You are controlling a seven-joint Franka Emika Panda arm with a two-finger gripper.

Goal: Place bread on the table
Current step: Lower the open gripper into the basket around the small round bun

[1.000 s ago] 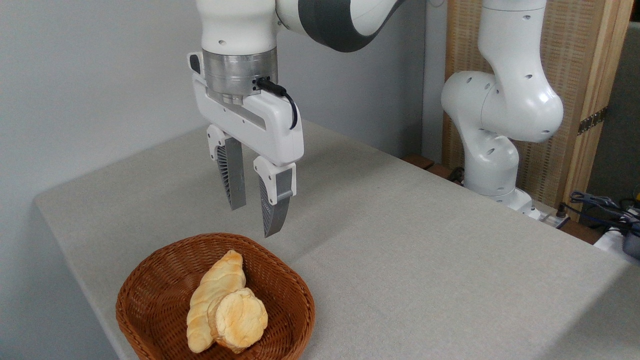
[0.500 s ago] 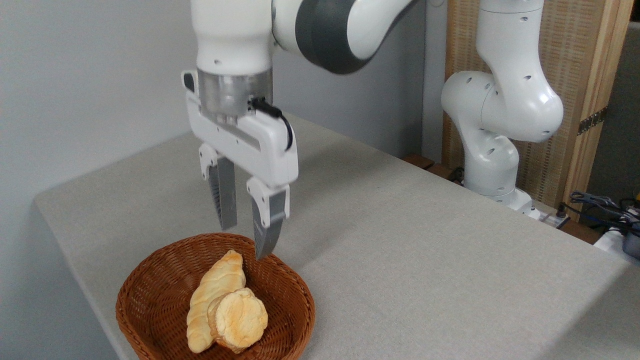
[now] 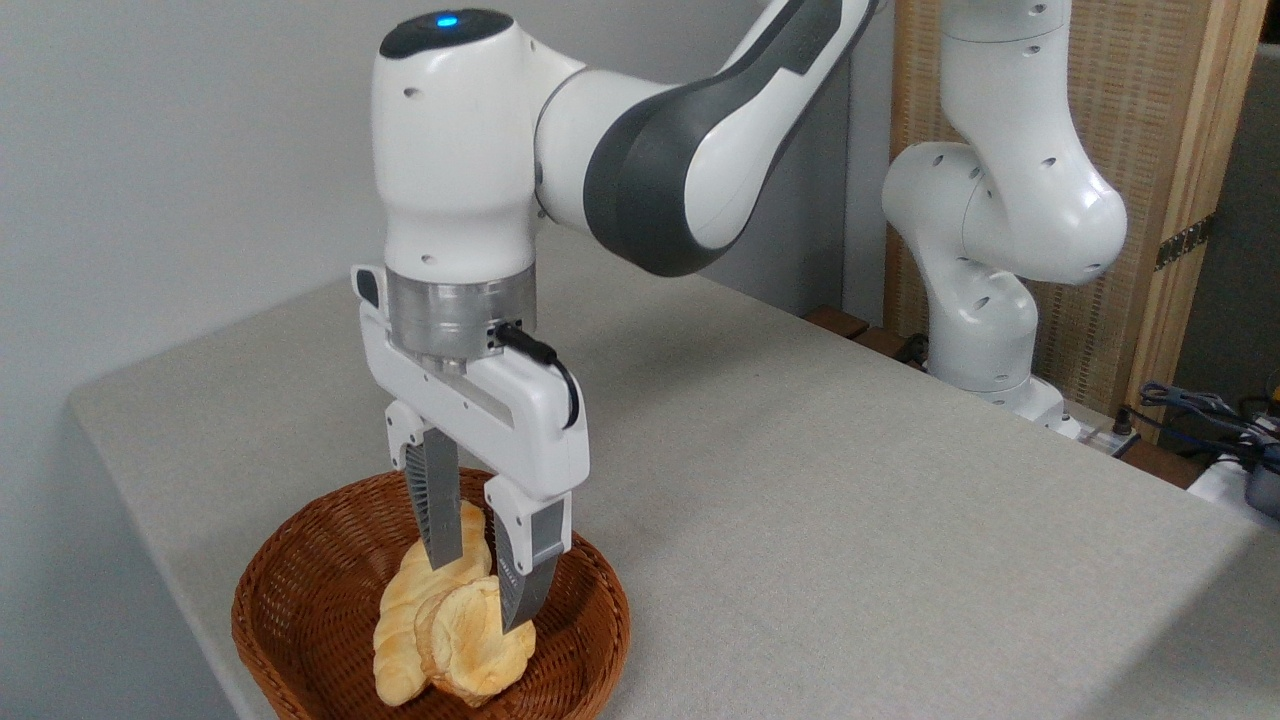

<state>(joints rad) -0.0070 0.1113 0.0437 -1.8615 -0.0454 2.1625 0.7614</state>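
Note:
The bread (image 3: 468,648), a small round golden bun, lies in a brown wicker basket (image 3: 300,610) at the near left of the table (image 3: 800,500). It leans against a long pale loaf (image 3: 398,622). My gripper (image 3: 478,592) points straight down into the basket and is open. Its left finger stands in front of the long loaf just behind the bun. The right finger reaches the bun's upper right edge. I cannot tell whether the fingers touch the bun.
The arm's white base (image 3: 980,330) stands at the table's far right edge, before a wooden panel (image 3: 1160,150). Cables (image 3: 1200,405) lie off the right side. The table's left edge runs close to the basket.
The gripper has come down and slightly left, from above the basket's far rim into the basket, with its fingers now over the breads. The bun and loaf have not moved.

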